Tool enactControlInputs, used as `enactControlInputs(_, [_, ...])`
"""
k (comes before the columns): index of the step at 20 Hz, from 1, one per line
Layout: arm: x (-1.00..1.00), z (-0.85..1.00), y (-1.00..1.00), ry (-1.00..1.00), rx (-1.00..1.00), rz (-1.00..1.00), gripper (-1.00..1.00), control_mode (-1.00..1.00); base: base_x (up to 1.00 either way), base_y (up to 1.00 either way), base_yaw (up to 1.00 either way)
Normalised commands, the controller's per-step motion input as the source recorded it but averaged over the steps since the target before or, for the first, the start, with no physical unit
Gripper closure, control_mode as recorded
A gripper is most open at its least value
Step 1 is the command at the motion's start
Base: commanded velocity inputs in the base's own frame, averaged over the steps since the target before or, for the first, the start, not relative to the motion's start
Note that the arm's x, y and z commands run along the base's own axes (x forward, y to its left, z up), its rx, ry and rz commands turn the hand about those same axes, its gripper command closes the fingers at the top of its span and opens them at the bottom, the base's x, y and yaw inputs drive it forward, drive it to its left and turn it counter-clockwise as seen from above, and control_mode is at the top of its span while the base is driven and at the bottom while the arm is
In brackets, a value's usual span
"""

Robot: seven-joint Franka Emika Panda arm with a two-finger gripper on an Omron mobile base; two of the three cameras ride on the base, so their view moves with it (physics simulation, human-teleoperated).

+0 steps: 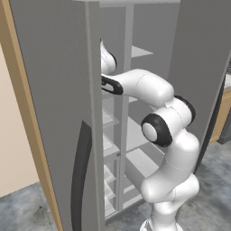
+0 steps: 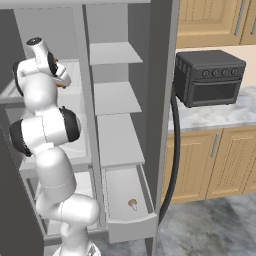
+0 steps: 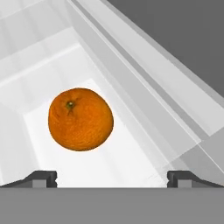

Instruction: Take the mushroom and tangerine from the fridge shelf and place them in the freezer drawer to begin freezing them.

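- End effector (image 3: 112, 178), jaws spread wide, empty, faces the small, dimpled, bright orange tangerine (image 3: 81, 119) mid-shelf on the white fridge shelf (image 3: 131, 162).
- Tiny tan-beige mushroom (image 2: 132, 203) already lies in the pale grey-white freezer drawer (image 2: 131, 225) (open).
- Next, I judge: advance, straddle the fruit, close.

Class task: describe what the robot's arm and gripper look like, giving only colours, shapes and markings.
The arm is glossy white, built of rounded, tube-like segments joined by dark black rings at the joints. The gripper ends in two small dark grey finger tips with stepped, blocky tops. No cables or markings are visible.
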Motion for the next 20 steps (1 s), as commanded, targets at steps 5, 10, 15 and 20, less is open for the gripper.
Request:
enactControlInputs(5, [0.17, -0.04, 0.03, 0.0, 0.01, 0.0, -1.0, -1.0, 0.0, 0.0, 0.0])
enactControlInputs(10, [0.05, -0.01, 0.07, 0.0, 0.0, 0.0, -1.0, -1.0, 0.0, 0.0, 0.0])
enactControlInputs(15, [0.05, -0.08, 0.17, 0.0, 0.0, 0.0, -1.0, -1.0, 0.0, 0.0, 0.0])
enactControlInputs(20, [0.08, -0.12, 0.04, 0.0, 0.0, 0.0, -1.0, -1.0, 0.0, 0.0, 0.0])
